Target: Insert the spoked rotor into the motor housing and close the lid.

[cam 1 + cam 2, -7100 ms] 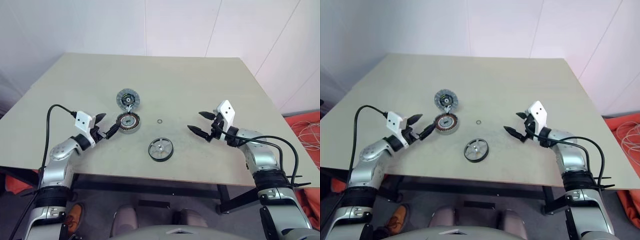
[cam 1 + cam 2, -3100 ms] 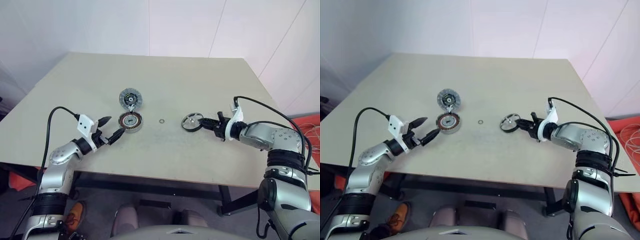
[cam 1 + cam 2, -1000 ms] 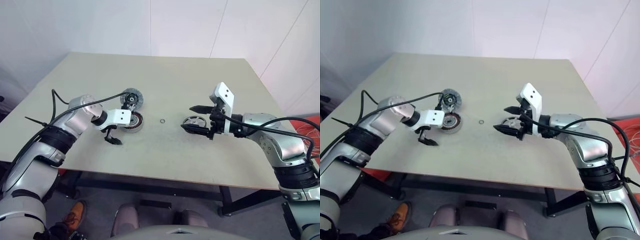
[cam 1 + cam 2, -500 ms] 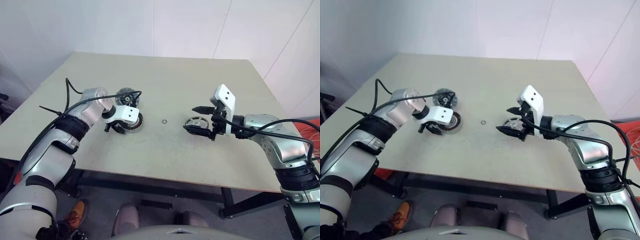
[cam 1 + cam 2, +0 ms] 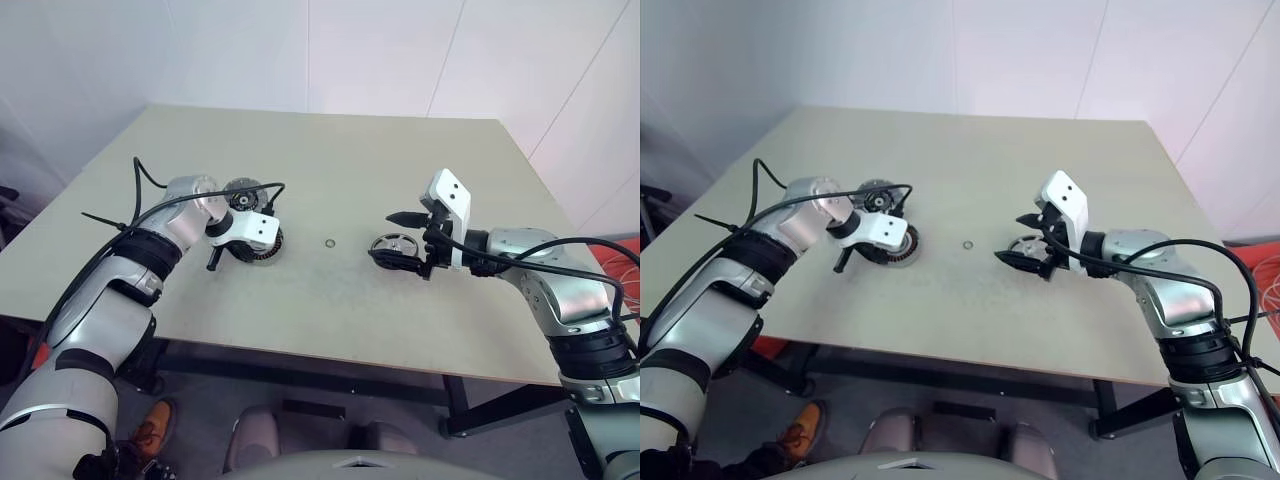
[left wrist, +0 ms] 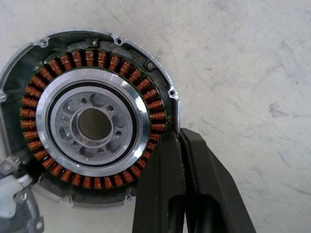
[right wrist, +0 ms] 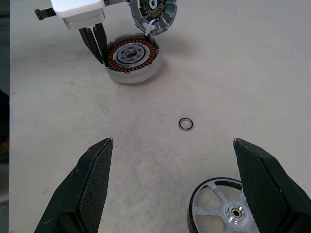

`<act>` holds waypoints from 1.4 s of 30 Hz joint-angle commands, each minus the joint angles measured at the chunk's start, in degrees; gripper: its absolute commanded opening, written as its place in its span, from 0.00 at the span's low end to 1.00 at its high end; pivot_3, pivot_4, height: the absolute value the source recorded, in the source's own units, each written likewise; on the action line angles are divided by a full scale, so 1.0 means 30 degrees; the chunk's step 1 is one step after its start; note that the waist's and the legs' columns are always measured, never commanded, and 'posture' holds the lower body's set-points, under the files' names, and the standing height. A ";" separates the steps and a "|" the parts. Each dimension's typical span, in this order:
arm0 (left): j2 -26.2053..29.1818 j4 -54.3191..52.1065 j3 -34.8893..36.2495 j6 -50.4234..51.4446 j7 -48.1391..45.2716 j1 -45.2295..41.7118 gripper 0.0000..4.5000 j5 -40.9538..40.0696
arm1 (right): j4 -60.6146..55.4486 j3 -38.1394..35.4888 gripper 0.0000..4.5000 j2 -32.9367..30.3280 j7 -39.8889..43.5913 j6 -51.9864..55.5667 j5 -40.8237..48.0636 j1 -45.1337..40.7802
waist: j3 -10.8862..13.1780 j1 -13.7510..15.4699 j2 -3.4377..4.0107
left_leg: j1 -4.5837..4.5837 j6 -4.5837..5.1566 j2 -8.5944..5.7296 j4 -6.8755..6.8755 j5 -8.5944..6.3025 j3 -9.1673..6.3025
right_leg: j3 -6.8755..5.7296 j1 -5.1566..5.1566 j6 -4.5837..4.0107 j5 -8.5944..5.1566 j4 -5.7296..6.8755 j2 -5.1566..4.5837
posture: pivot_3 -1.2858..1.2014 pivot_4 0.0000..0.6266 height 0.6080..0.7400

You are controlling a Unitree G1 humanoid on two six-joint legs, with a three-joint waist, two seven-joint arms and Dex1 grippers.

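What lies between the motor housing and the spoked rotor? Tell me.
Only a tiny loose ring on bare table, seen in the right wrist view between the motor housing and spoked rotor.

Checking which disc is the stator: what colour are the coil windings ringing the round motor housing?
Copper-orange windings around a silvery centre, on the round dark motor housing; clearest in the left wrist view.

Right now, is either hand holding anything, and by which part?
The left hand is shut at the rim of the copper-wound round motor housing; it grips that rim. The right hand, open, holds nothing.

Copper-wound motor housing (image 6: 92,121) flat beside lid (image 7: 152,13); spoked rotor (image 7: 224,206) well apart.
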 commanded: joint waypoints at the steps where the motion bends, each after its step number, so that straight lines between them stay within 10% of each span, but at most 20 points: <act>1: -0.0167 -0.0100 -0.0032 -0.0407 -0.1119 -0.0191 0.01 -0.0260 | -0.0169 -0.0335 1.00 0.0087 0.0004 -0.0411 0.0037 -0.0343 | 0.0000 -0.0002 0.0000 | -0.0003 0.0002 0.0000 0.0001 -0.0001 0.0000 | 0.0000 -0.0001 0.0000 0.0000 -0.0001 0.0000 | 0.52 0.00 1.00; 42: -0.0851 -0.6332 -0.0556 -0.1827 -0.3410 0.2109 0.01 -0.1997 | -0.0427 -0.0669 1.00 -0.0089 -0.0384 -0.0485 -0.0202 0.0253 | 0.0002 0.0005 -0.0001 | -0.0035 0.0027 -0.0006 0.0005 -0.0014 0.0013 | -0.0012 -0.0036 0.0010 -0.0006 0.0000 -0.0026 | 0.52 0.00 1.00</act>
